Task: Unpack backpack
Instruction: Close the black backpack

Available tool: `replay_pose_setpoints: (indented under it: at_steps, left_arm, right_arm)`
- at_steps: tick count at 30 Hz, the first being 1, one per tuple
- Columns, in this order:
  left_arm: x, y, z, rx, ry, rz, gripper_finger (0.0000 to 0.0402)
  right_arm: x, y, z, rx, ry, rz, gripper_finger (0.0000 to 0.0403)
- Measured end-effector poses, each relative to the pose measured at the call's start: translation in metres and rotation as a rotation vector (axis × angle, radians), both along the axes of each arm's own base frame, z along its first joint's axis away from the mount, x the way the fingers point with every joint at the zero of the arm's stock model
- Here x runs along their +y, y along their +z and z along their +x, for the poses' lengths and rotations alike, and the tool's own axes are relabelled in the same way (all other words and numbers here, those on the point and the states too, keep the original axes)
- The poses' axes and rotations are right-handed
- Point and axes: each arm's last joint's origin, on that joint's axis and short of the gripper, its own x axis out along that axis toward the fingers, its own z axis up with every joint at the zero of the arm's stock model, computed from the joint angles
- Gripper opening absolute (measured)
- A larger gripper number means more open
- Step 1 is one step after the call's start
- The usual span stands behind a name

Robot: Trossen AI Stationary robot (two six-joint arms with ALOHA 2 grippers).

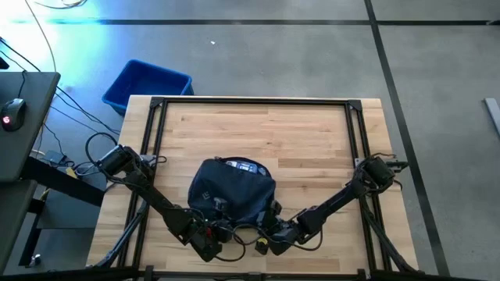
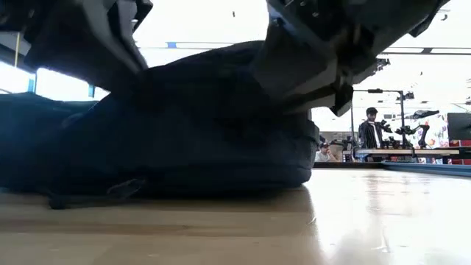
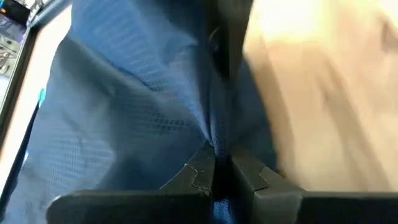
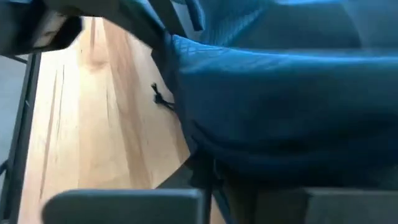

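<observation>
The dark navy backpack [image 1: 232, 191] lies flat on the wooden table near its front edge, bulging and resting on its broad side [image 2: 184, 125]. Its far end gapes, and pale items show inside [image 1: 242, 165]. My left gripper [image 1: 212, 234] is shut at the backpack's near left edge [image 3: 214, 163]. My right gripper [image 1: 271, 236] is shut at the near right edge, where the backpack's bulk [image 4: 280, 93] hangs over its fingers. A small zipper cord [image 4: 160, 96] dangles from the bag's side. My left gripper pinches a raised fold of the backpack's fabric [image 3: 213, 140] between its two fingers [image 3: 199, 175], coming from the table's near side and slanting down. The cloth rises into a taut ridge away from the fingers, and the bag's body stays on the table. My right gripper is shut at the backpack's near lower edge [image 4: 214, 177], slanting down from the table's near side. The bag's bulge covers the fingertips, so I cannot tell which part it has. The bag rests on the table.
A blue plastic bin [image 1: 147, 84] stands on the floor off the table's far left corner. A black rail frame [image 1: 250, 101] borders the table. Bare wood [image 1: 266, 129] lies beyond the backpack. People [image 2: 368, 129] stand in the room behind.
</observation>
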Motion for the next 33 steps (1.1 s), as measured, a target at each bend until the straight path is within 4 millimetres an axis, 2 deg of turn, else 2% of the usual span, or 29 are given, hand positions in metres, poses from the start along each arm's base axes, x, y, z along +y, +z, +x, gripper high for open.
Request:
replay_pose_setpoints:
  at_steps: [7,12,16,19,23,26,29,33]
  left_arm:
    - [0.014,-0.008,-0.015,0.098,0.113,0.091,0.0000]
    - [0.024,-0.016,-0.025,0.155,0.151,0.157,0.0005]
    - [0.035,-0.022,-0.038,0.209,0.188,0.261,0.0038]
    - [0.041,-0.022,-0.043,0.208,0.228,0.316,0.0081]
    - [0.039,-0.006,-0.045,0.208,0.193,0.324,0.0139]
    - [0.028,0.022,-0.044,0.173,0.170,0.277,0.0167]
    - [0.011,0.047,-0.038,0.045,0.128,0.176,0.0178]
    - [-0.012,0.051,-0.020,-0.029,-0.072,0.019,0.0178]
  right_arm:
    - [-0.002,0.000,-0.018,0.124,-0.058,-0.030,0.0001]
    - [-0.006,-0.002,-0.021,0.166,-0.070,-0.044,0.0000]
    - [0.001,0.003,-0.017,0.114,0.028,-0.088,0.0000]
    - [0.012,0.014,-0.008,-0.018,0.121,-0.093,0.0000]
    - [0.019,0.025,-0.002,-0.139,0.171,-0.085,0.0000]
    - [0.020,0.024,-0.002,-0.135,0.187,-0.088,0.0000]
    - [0.020,0.024,-0.003,-0.135,0.181,-0.084,0.0000]
    - [0.019,0.025,-0.002,-0.139,0.167,-0.094,0.0000]
